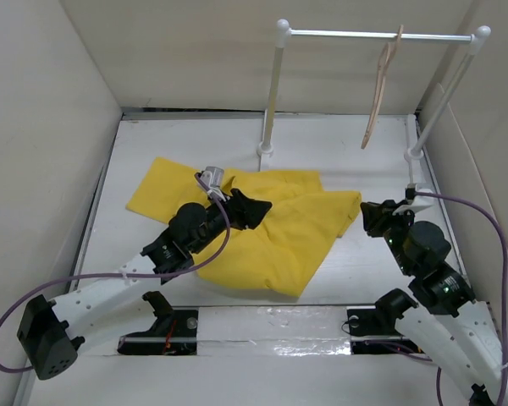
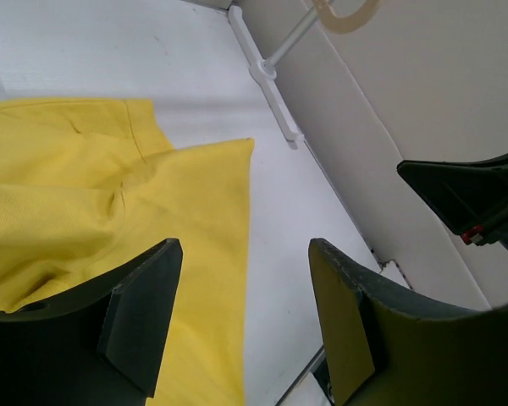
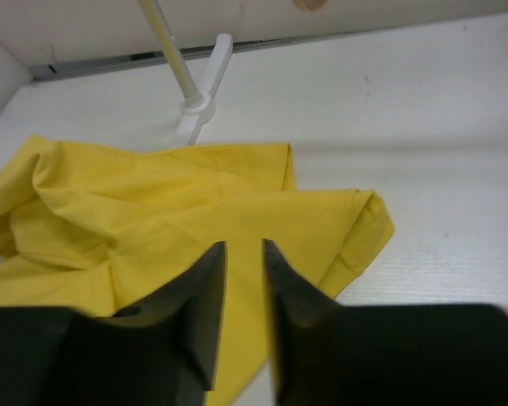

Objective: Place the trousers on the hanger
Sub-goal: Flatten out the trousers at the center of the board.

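Top external view: the yellow trousers [image 1: 271, 233] lie crumpled and partly folded on the white bench [image 1: 339, 152], left of the middle, with one corner stretching toward the left wall and another end pointing right. The pale wooden hanger [image 1: 381, 93] hangs by its hook from the white rail [image 1: 364, 35] at the back right, well apart from the cloth and above it. It hangs edge-on to the camera, so it reads as one slim curved strip.

The left pincer [image 1: 252, 207] sits over the upper middle of the trousers, its arm crossing the cloth from the lower left. The right pincer [image 1: 381, 213] is just beside the right-hand end of the trousers, over bare bench and pointing toward them.

Left wrist view: the left pincer [image 2: 245, 321] stands wide open with nothing between its fingers [image 2: 140, 326]. One finger is over the yellow cloth [image 2: 85, 194] and the other is over the white surface past the cloth's edge. Whether either one touches down cannot be told from here.

Right wrist view: the right pincer [image 3: 244, 296] is only narrowly open, a slim gap showing between its fingers [image 3: 199, 313], and it has hold of nothing. The trousers [image 3: 152, 220] spread out ahead of it and to its left, with a folded end near its tips. A foot of the rail [image 3: 199, 106] stands on the bench beyond them.
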Robot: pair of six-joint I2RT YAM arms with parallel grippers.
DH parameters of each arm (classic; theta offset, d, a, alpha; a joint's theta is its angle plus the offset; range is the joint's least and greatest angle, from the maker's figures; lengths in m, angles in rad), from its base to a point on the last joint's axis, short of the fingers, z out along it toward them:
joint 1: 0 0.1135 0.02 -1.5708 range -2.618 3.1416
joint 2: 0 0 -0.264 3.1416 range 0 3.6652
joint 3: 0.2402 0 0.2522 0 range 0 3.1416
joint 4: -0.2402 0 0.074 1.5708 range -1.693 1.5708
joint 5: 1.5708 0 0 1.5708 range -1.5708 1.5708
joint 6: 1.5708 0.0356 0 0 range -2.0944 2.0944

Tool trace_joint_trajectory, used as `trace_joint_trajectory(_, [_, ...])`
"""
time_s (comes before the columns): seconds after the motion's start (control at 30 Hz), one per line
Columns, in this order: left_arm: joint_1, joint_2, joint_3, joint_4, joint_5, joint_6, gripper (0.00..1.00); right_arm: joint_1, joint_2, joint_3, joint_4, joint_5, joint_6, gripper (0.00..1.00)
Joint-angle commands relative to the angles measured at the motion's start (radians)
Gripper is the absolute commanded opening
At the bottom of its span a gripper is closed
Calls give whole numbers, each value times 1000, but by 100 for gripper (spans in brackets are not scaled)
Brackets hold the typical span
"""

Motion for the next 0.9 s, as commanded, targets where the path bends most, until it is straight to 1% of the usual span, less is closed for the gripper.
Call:
trace_joint_trajectory(0.0, [0,-43,-23,-86,-11,23,54,7,19,-10,25,34,10,0])
trace_joint_trajectory(0.1, [-21,-67,-55,-102,-29,24,39,7,39,-24,40,34,16,0])
trace_joint_trajectory(0.13, [-22,-69,-58,-111,-37,29,21,7,59,-27,53,36,18,0])
trace_joint_trajectory(0.17, [-46,-66,-55,-125,-48,33,10,7,72,-30,60,39,16,0])
trace_joint_trajectory(0.2, [-58,-52,-51,-152,-69,38,3,7,85,-31,66,46,16,0])
trace_joint_trajectory(0.23, [-71,-42,-46,-164,-83,47,0,7,117,-28,76,50,16,0])
trace_joint_trajectory(0.27, [-87,-32,-38,-172,-98,47,0,7,133,-25,77,48,13,0])
trace_joint_trajectory(0.3, [-126,-11,-35,-181,-138,50,0,7,151,-16,79,47,9,15])
trace_joint_trajectory(0.33, [-147,1,-29,-183,-155,55,0,7,170,-10,77,59,7,24])
trace_joint_trajectory(0.37, [-167,14,-6,-192,-173,67,0,7,208,-4,76,72,9,37])
trace_joint_trajectory(0.4, [-207,46,12,-232,-210,76,7,7,225,5,76,109,9,67])
trace_joint_trajectory(0.43, [-227,64,29,-259,-233,79,23,7,242,5,89,134,10,78])
trace_joint_trajectory(0.5, [-267,102,55,-316,-326,73,39,-15,301,-1,117,160,19,95])
trace_joint_trajectory(0.53, [-279,109,54,-329,-347,63,53,-28,326,-2,154,148,13,97])
trace_joint_trajectory(0.57, [-279,113,43,-335,-356,52,57,-48,357,1,169,133,3,97])
trace_joint_trajectory(0.6, [-279,116,38,-352,-353,30,62,-73,425,12,177,78,-1,97])
trace_joint_trajectory(0.63, [-279,115,35,-364,-356,21,69,-132,459,34,180,41,-2,97])
trace_joint_trajectory(0.67, [-279,110,23,-376,-359,10,70,-165,490,42,191,11,-8,97])
trace_joint_trajectory(0.7, [-279,98,12,-401,-377,-14,71,-194,519,45,206,-19,-16,95])
trace_joint_trajectory(0.73, [-279,87,0,-413,-382,-26,75,-253,567,48,247,-86,-25,94])
trace_joint_trajectory(0.77, [-279,77,-29,-419,-390,-37,77,-281,590,47,273,-116,-34,94])
trace_joint_trajectory(0.8, [-279,54,-43,-428,-388,-49,78,-309,613,45,302,-143,-39,92])
trace_joint_trajectory(0.83, [-279,43,-52,-433,-381,-66,81,-338,665,50,338,-204,-44,92])
trace_joint_trajectory(0.87, [-279,35,-67,-438,-365,-68,83,-394,694,64,347,-231,-39,90])
